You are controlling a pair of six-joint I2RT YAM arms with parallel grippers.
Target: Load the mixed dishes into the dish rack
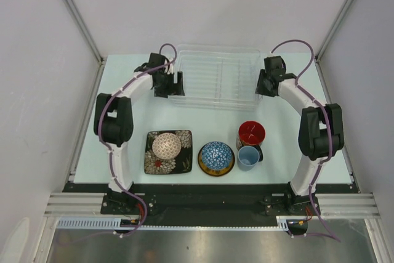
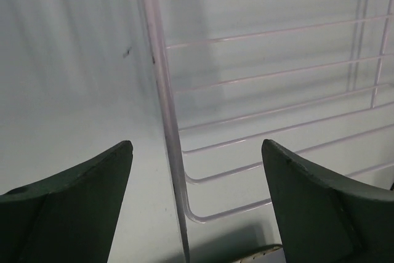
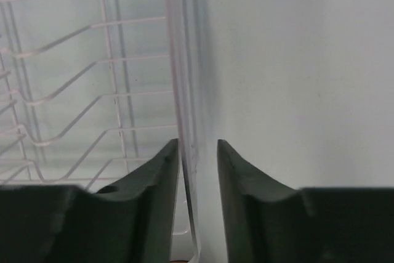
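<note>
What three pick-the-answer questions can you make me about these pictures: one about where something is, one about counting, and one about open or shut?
1. Where does the small bowl sit?
A. on the black plate
B. on a shelf
C. on the floor

2. How many cups stand on the table?
A. one
B. two
C. five

3. The left gripper is:
A. shut
B. holding a spoon
C. open

Answers:
1 A, the bowl rests upside down on that plate.
2 B, there is a red cup and a blue cup.
3 C, its fingers stand wide apart, one on each side of the rack wall.
</note>
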